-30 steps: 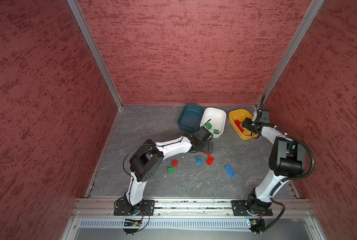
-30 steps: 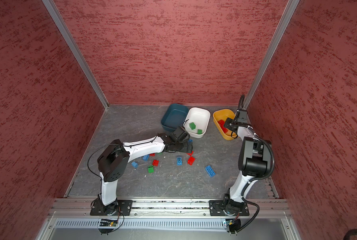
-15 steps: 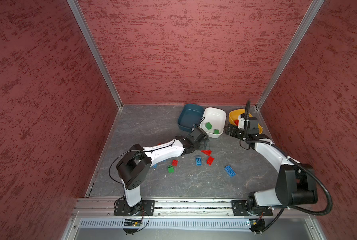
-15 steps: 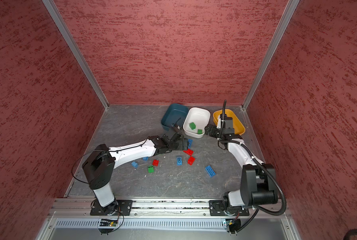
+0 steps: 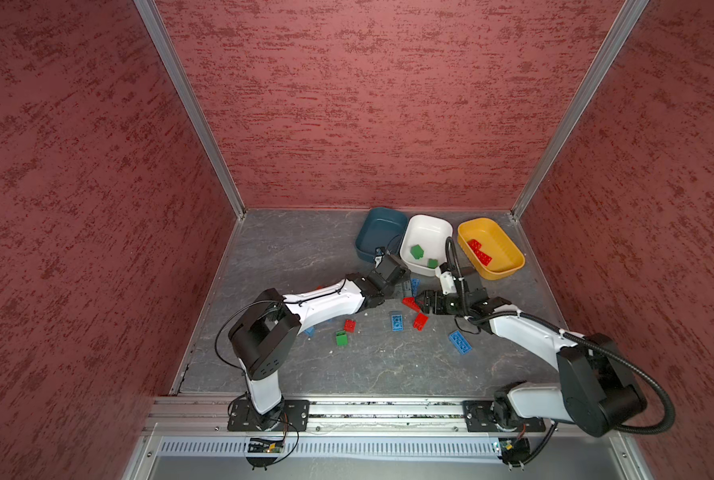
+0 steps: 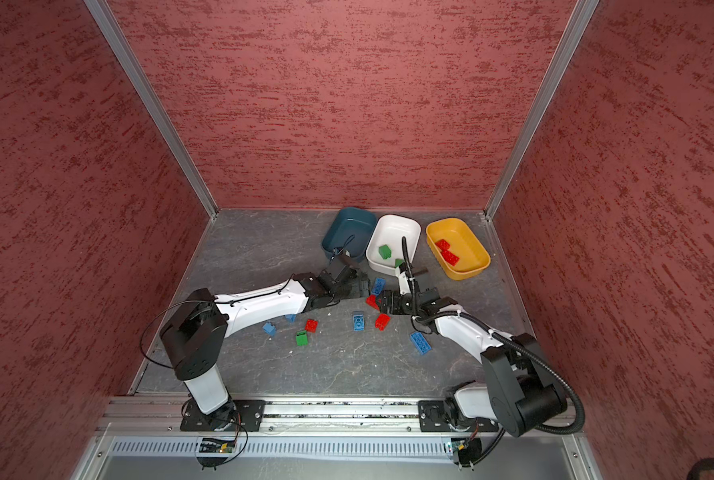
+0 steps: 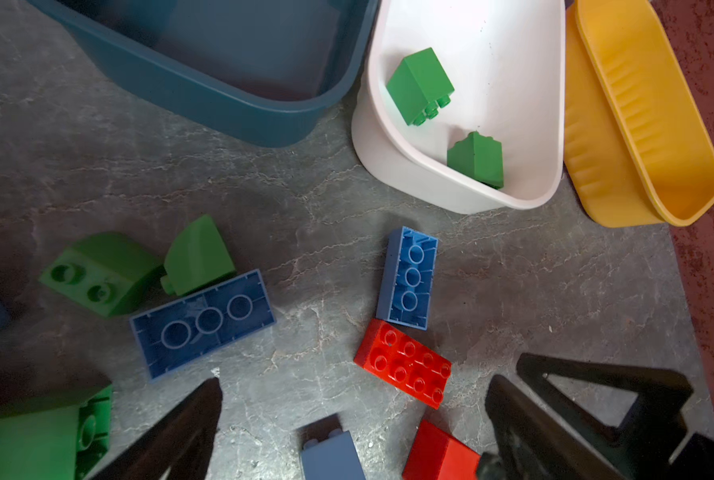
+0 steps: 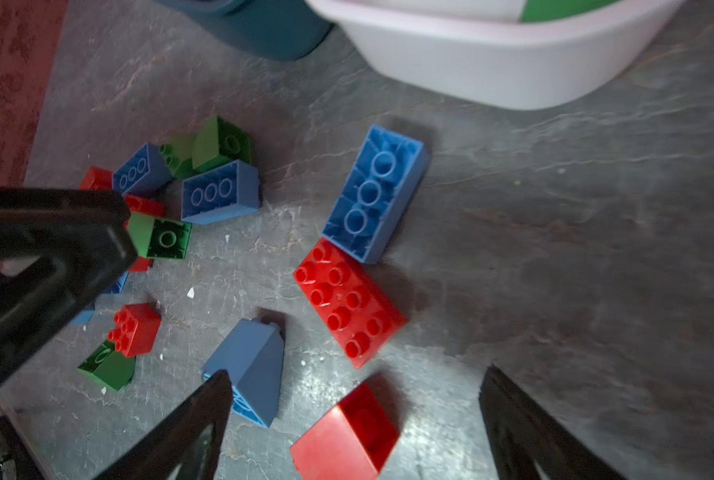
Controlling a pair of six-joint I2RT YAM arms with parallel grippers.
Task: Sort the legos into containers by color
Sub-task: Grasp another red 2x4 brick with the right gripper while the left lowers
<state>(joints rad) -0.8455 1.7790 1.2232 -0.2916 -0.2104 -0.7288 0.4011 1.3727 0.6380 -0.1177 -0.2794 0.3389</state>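
The three containers are sitting in a row at the far right of the gray surface [image 5: 305, 257]: the teal tub [image 5: 382, 232] on the left, the white tub [image 5: 430, 232] in the middle and the yellow tub [image 5: 503, 253] on the right. Two green bricks [image 5: 417, 251] are lying in the white tub, and red bricks [image 5: 479, 251] are lying in the yellow tub.

Both arms are reaching toward the middle, just near of the white tub. The left gripper [image 7: 355, 382] is hanging low over the surface, its fingers [image 7: 189, 428] spread wide apart and empty. The right gripper [image 8: 355, 372] is facing it from the right, its fingers [image 8: 513, 415] also standing apart with nothing clamped between them.

Between the two grippers a red oblong brick [image 8: 349, 301] is lying studs up. Its far end is touching a blue oblong brick [image 8: 374, 193] that is lying studs down.

More legos are lying loose on the near side:
- a blue sloped brick [image 5: 397, 322] and a red sloped brick [image 5: 420, 321] side by side
- a long blue brick [image 5: 460, 341] farther right
- a small red brick [image 5: 350, 325] and a small green brick [image 5: 341, 338] to the left

A cluster of bricks [image 8: 218, 191] in green, blue and red is lying beside the left arm.
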